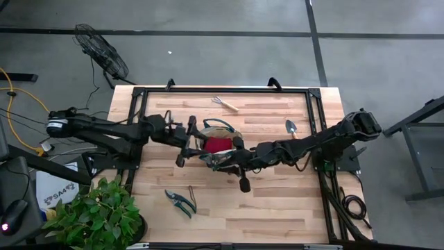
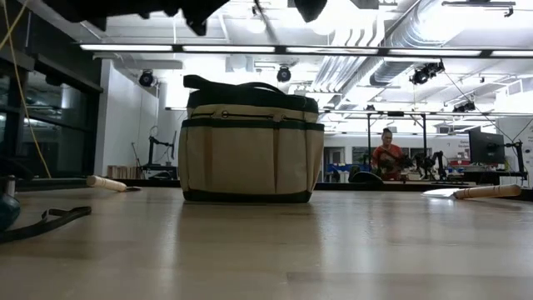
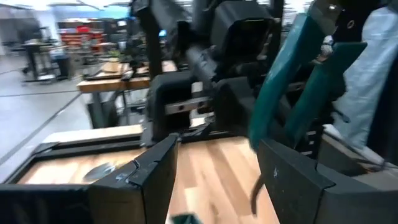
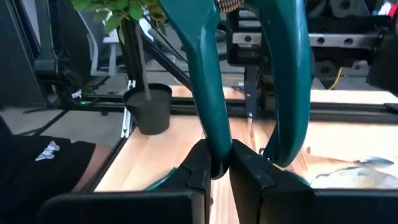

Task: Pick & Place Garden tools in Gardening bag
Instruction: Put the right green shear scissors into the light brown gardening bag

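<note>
2 shears [image 1: 181, 202], 1 trowel [image 1: 292, 128], 1 rake [image 1: 225, 103], 1 bag [image 2: 250, 142]

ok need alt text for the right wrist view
The right gripper is shut on one teal handle of a pair of pruning shears, whose two handles rise in front of the camera. Behind them lie the wooden table and a potted plant beyond its edge.

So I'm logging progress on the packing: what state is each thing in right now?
Bag: upright, glove inside.
Red glove: in the bag.
Teal shears: pinched by the shut right gripper.
Left gripper: open, empty.
Other shears: on the table.
Trowel: on the table.
Rake: on the table.
</note>
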Controlling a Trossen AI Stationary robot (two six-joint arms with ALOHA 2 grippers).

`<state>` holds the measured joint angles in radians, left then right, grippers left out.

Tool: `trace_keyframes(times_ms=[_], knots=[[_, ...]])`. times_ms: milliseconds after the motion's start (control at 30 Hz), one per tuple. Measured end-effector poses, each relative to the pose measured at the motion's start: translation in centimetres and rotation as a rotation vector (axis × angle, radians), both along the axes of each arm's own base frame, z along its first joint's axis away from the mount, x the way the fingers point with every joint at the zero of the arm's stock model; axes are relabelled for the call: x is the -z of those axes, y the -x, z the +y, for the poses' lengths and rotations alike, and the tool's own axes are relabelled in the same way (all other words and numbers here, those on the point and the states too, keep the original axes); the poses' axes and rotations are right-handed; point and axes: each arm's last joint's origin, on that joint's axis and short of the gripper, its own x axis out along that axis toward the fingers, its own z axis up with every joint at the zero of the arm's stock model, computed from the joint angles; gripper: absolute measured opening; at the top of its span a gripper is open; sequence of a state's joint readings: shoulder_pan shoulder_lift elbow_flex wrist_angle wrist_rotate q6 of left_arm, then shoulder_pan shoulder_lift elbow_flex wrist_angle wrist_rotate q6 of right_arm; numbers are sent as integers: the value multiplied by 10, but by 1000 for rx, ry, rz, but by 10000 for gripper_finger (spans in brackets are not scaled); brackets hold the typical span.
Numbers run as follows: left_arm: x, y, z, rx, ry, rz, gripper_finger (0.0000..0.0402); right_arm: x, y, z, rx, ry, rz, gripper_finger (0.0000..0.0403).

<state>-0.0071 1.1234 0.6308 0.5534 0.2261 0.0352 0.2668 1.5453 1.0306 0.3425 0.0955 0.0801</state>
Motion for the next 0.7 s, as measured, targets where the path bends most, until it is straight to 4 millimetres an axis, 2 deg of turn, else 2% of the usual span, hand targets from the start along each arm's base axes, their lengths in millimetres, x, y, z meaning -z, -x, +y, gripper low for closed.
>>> trace_keyframes(times_ms=[133, 700], knots=[[-6, -7, -2, 52, -5, -9, 213, 0, 0, -1, 9, 7, -5, 28], [-11, -7, -1, 20, -22, -60, 213, -6, -6, -14, 90, -6, -80, 28]])
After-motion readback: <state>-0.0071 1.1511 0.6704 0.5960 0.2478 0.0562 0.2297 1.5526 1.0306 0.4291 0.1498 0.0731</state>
